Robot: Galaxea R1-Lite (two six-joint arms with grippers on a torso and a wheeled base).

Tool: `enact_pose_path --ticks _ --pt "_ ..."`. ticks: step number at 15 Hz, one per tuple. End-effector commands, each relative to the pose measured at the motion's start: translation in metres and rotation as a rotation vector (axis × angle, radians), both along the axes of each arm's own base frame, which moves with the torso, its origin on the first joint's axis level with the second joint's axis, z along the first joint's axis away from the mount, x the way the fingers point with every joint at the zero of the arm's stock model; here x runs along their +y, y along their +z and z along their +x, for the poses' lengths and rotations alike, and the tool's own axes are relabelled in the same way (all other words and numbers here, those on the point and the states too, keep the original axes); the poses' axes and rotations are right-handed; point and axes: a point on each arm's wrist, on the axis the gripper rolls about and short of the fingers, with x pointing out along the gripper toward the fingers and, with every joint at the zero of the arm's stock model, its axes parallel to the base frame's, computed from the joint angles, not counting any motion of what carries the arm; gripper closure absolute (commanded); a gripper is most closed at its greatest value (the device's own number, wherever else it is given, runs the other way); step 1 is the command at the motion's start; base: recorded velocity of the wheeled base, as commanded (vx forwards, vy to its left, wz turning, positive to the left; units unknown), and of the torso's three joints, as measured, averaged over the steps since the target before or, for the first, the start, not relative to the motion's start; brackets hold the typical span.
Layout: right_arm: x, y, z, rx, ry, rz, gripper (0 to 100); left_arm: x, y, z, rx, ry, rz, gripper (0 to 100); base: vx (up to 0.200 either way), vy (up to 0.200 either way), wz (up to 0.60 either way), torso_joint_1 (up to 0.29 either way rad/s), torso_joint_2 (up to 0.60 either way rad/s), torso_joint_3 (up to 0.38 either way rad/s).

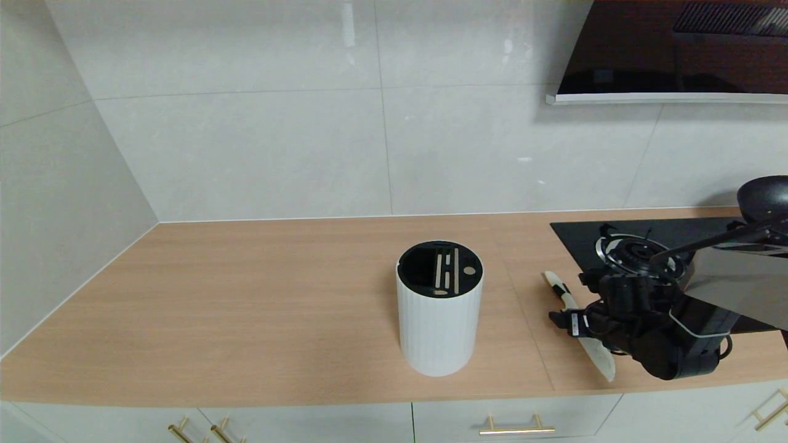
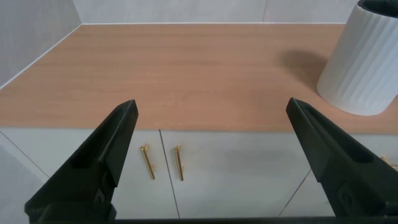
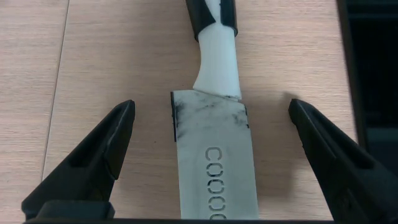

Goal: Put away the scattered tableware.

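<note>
A white knife [image 1: 578, 320] with a black-and-white handle lies flat on the wooden counter [image 1: 246, 295], right of a white ribbed utensil holder [image 1: 439, 307] with a black slotted top. My right gripper [image 1: 575, 301] hovers just above the knife, open. In the right wrist view its fingers straddle the knife [image 3: 214, 155] where blade meets handle, right gripper [image 3: 211, 115] wide and touching nothing. My left gripper [image 2: 211, 109] is open with nothing in it, held in front of the counter's front edge, with the utensil holder [image 2: 364, 59] off to one side.
A black gas hob [image 1: 646, 246] lies right beside the knife, with a dark pan [image 1: 763, 197] at its far edge and a range hood [image 1: 677, 55] above. Tiled walls close the back and left. Cabinet fronts with brass handles [image 1: 517, 426] run below the counter.
</note>
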Motion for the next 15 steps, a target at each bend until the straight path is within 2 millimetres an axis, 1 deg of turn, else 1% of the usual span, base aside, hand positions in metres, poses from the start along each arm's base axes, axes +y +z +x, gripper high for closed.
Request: enact_pose_path --ticks 1,2,3,6,12,14,15 --pt "0.0001 -0.0001 -0.0005 0.002 0.0 -0.001 0 0.0 0.0001 0.0 0.0 0.0 0.0 0 0.0 0.0 0.0 0.0 0.0 0.0" --pt "0.0001 -0.0001 -0.0005 0.002 0.0 -0.001 0 0.0 -0.0001 0.0 0.001 0.0 0.0 0 0.0 0.0 0.0 0.0 0.0 0.0" --pt "0.0 -0.0019 -0.0006 0.007 -0.003 -0.003 100 0.0 0.0001 0.0 0.0 0.0 0.0 0 0.0 0.0 0.0 0.0 0.0 0.0" --pt "0.0 -0.0057 -0.0013 0.016 -0.018 -0.02 100 0.0 -0.0001 0.0 0.001 0.0 0.0 0 0.0 0.0 0.0 0.0 0.0 0.0" --pt "-0.0001 -0.0071 -0.0024 0.022 -0.018 -0.024 100 0.0 0.0001 0.0 0.0 0.002 0.0 0 0.0 0.0 0.0 0.0 0.0 0.0" --pt "-0.0001 -0.0028 -0.002 0.01 -0.021 -0.021 100 0.0 -0.0001 0.0 0.001 0.0 0.0 0 0.0 0.0 0.0 0.0 0.0 0.0" --pt "-0.0001 0.0027 -0.0023 -0.002 -0.023 -0.017 100 0.0 0.0001 0.0 0.0 0.002 -0.002 0 0.0 0.0 0.0 0.0 0.0 0.0"
